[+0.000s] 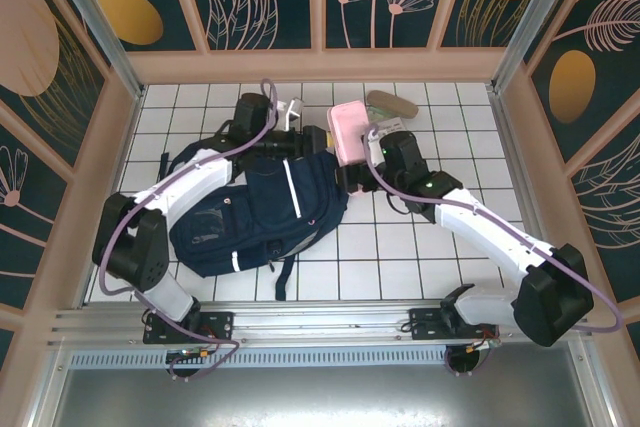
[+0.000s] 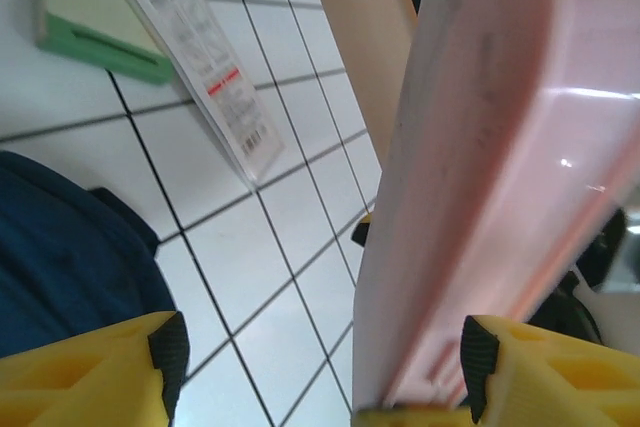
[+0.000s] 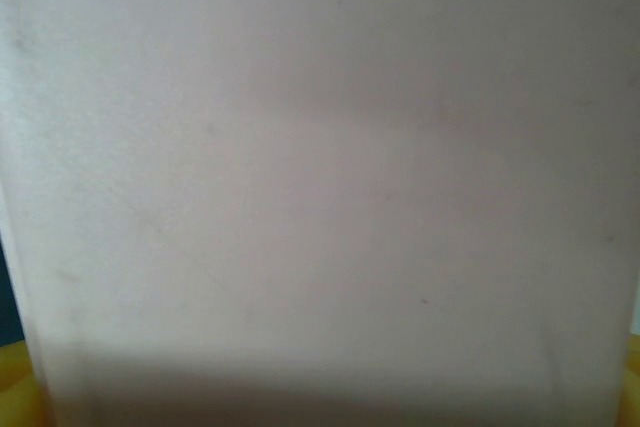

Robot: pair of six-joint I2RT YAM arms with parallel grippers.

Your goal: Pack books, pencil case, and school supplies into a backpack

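Soft pale pink oblong pencil case [image 1: 348, 129] is tilted, broad face up, in the air above the white tiled tabletop [image 1: 400, 247], just beyond the upper right corner of the large navy blue fabric backpack [image 1: 255, 212], with both arms reaching in to it from either side. Left wrist view: the left jaws are spread, and the case runs up between them edge-on. Its side lies against the right-hand yellow finger [image 2: 545, 377], while a clear gap of bare tile separates it from the left-hand finger [image 2: 90, 372], so the case sits off-centre in the opening and is not pinched there. Right wrist view: the broad pink face of the case lies between the right jaws and spans from one yellow fingertip [image 3: 15, 382] at the lower left corner to the other at the lower right. Whether these jaws press on the case or merely bracket it cannot be told. Top view: the backpack lies flat on the tabletop left of centre, its white reflective stripe facing up and its dark straps trailing toward the near edge; the left arm arches over its far side. A tan elongated oval piece [image 1: 392, 104] rests on the tiles just beyond the case, near the back wall and apart from the backpack. A pale green rectangular pack [image 2: 90, 22] with a clear printed wrapper lies flat on the tiles beyond the left jaws, close to the edge of the backpack but not touching the case.
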